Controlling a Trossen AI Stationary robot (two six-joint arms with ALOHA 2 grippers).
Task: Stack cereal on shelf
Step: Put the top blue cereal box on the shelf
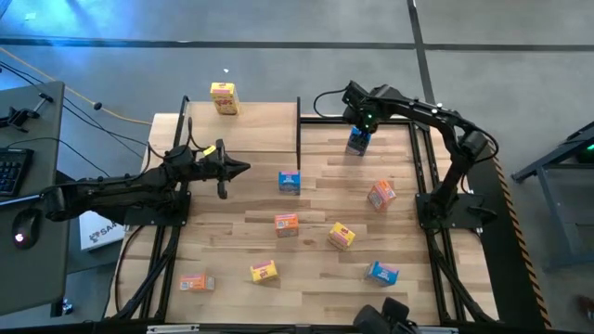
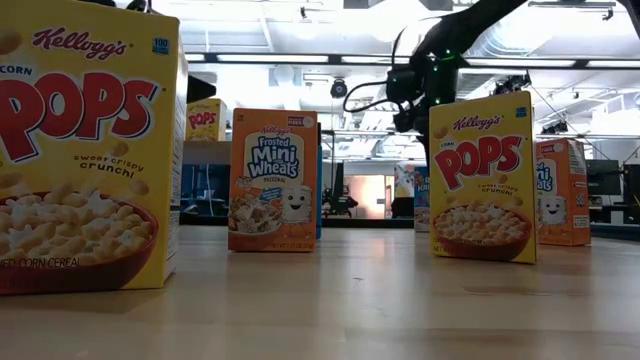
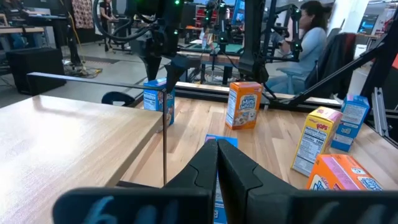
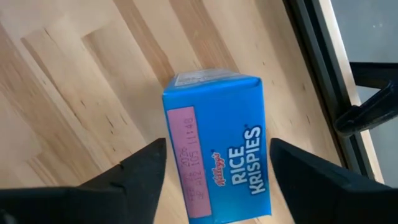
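Right fingers: the right gripper [image 4: 214, 186] points down over a blue rectangular cardboard Rice Krispies box [image 4: 217, 149] standing at the far right of the tabletop; one dark finger [image 4: 134, 171] on each side of the box top, a narrow gap showing on both sides, spread and not clamped on it.
Blue Rice Krispies box: between the right fingers, upright on the light plank wooden tabletop [image 1: 316, 199], just beside the black frame rail.
Left fingers: the left gripper [image 3: 217, 158] is clenched tight with nothing between its fingers, held level beside the shelf's near edge.
Second blue box: a small blue cardboard cereal box [image 1: 290, 182] stands just ahead of the left fingertips.
Shelf: a flat light-wood board on thin black posts [image 1: 251, 125], beside and beyond the left fingers, at the far left of the tabletop.
Box on shelf: one yellow Corn Pops cardboard box [image 1: 224, 97] stands at the shelf's far edge, well apart from both sets of fingers.
Orange Mini-Wheats box: an orange cardboard box [image 1: 381, 195], tilted, nearer than the right fingers and well apart from them.
Centre boxes: a small orange box [image 1: 286, 224] and a yellow box standing askew [image 1: 341, 236], between the two arms on the near side.
Near-edge boxes: an orange box lying flat [image 1: 196, 282], a yellow box [image 1: 264, 271] and a third blue box [image 1: 382, 273], all well apart from the fingers.
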